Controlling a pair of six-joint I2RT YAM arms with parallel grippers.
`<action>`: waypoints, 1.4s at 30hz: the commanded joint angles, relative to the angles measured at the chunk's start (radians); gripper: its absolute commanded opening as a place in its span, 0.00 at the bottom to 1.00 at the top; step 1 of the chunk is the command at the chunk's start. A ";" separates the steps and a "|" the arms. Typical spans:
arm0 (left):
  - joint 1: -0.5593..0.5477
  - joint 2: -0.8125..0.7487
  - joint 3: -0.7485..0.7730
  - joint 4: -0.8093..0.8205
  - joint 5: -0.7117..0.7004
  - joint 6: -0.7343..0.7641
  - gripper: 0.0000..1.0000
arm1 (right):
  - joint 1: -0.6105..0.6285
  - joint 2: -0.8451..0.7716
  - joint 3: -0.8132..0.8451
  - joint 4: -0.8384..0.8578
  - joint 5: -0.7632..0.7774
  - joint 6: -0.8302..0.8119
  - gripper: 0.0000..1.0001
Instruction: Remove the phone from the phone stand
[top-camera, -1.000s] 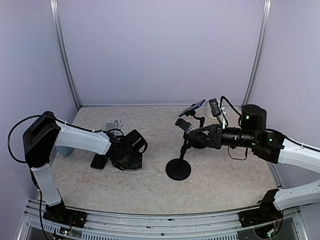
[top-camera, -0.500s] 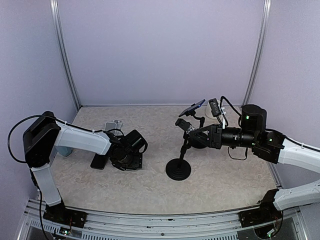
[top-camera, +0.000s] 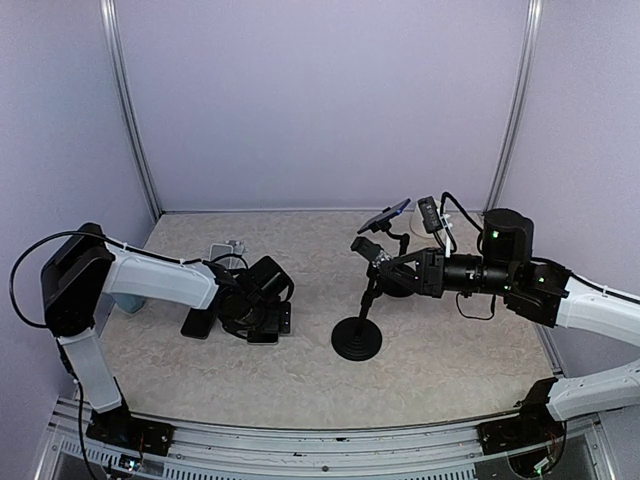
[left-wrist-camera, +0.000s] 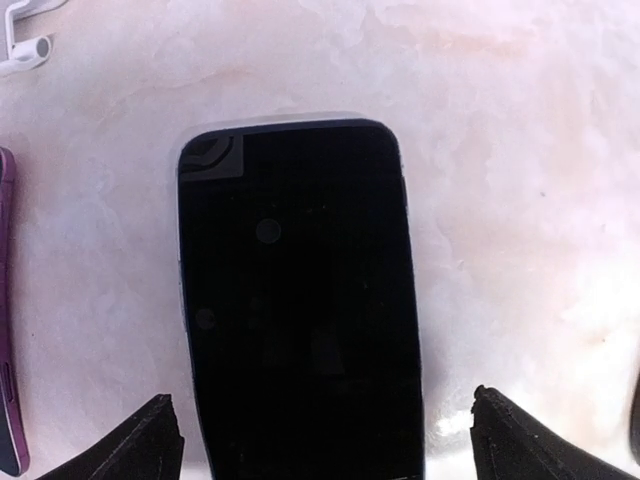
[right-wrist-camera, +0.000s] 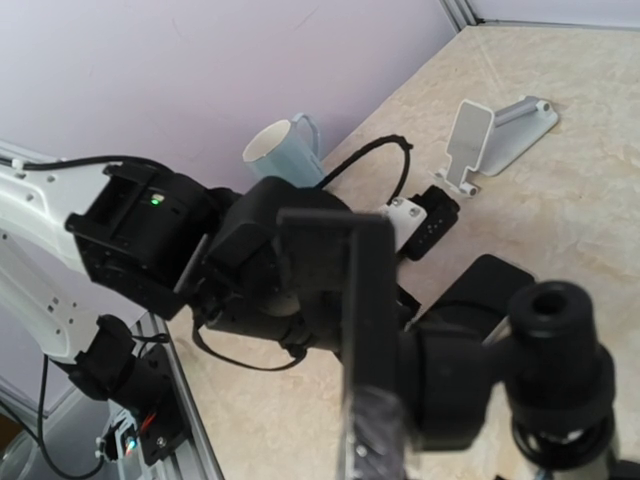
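Phone (left-wrist-camera: 297, 300) is found off its stand, laid flat on the table (top-camera: 450, 370) with its dark face up and a pale rim showing. It is placed in the left half, well apart from the phone stand (top-camera: 357, 342).

Left gripper (left-wrist-camera: 330, 435) is held low over the phone's near end. Its fingertips (left-wrist-camera: 150, 445) are spread wide, one at each long edge, and bare table is seen between each tip and the phone. No contact is seen.

Purple phone (left-wrist-camera: 8, 330) is noted just beside the black one, along the left edge of the wrist view, parallel to it and apart. White item (left-wrist-camera: 25, 45) is cut off at the upper corner and is not identified.

Phone stand is seen upright, right of centre: a round black base on the table, a thin stem and a black clamp head on top. Right gripper (top-camera: 383, 277) is extended level from the right. Its fingers are drawn narrow about the stem below the head, and the stand is held.

Pale blue mug (right-wrist-camera: 283, 150) and white bracket (right-wrist-camera: 495, 135) are seen on the table beyond the left arm, near the walls.
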 joint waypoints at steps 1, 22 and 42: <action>-0.015 -0.094 -0.031 0.051 -0.023 0.030 0.99 | -0.020 0.008 0.010 -0.023 0.032 -0.034 0.00; -0.214 -0.447 -0.312 0.841 0.182 0.614 0.97 | -0.023 0.007 0.023 -0.009 -0.027 -0.044 0.63; -0.241 -0.142 -0.192 1.213 0.274 0.701 0.87 | -0.072 -0.098 0.028 -0.073 -0.040 -0.057 0.94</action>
